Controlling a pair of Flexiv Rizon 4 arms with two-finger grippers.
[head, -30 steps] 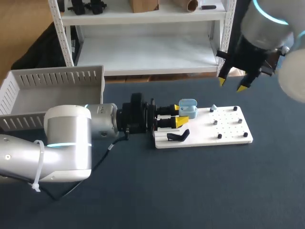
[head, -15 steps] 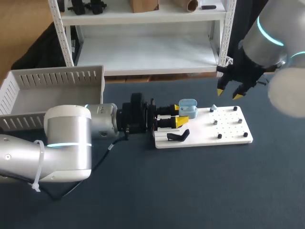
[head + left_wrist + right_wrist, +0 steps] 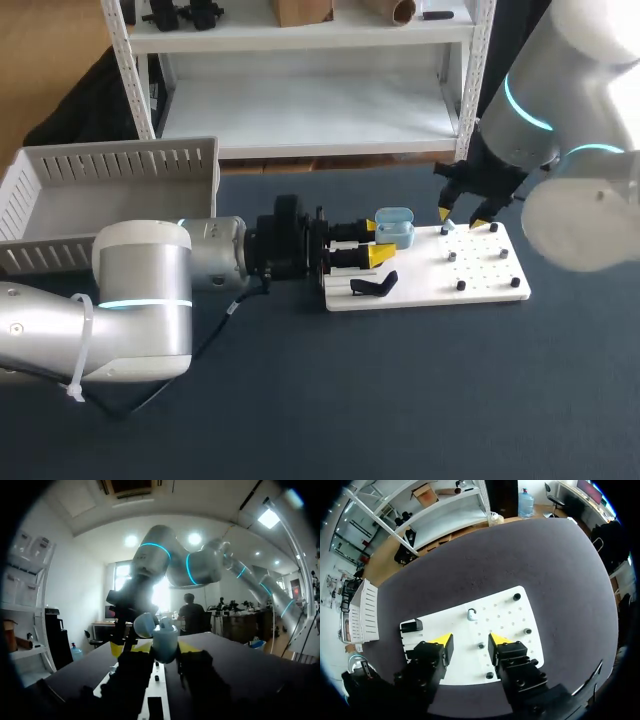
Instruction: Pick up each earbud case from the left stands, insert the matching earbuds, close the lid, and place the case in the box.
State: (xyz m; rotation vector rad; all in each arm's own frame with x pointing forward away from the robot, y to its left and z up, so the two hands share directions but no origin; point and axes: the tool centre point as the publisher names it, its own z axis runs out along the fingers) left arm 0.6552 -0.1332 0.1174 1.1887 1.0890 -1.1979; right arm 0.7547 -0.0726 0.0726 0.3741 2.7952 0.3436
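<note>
A light-blue earbud case, its lid open, is held in the air above the left part of the white board. My left gripper lies level and is shut on the case, which fills the space between its yellow tips. My right gripper hangs open, pointing down, just over the board's far edge. A small white earbud sits on the board right ahead of the right gripper, with nothing between its fingers. That earbud shows beside the right fingertips in the head view.
A black stand sits on the board's near left corner. Several black pegs dot the board. The white slatted box stands at the table's far left. My right arm rises behind the case in the left wrist view.
My right arm has come down and to the left, from high above the table's far right edge to just over the board. The left arm and the case have not moved.
</note>
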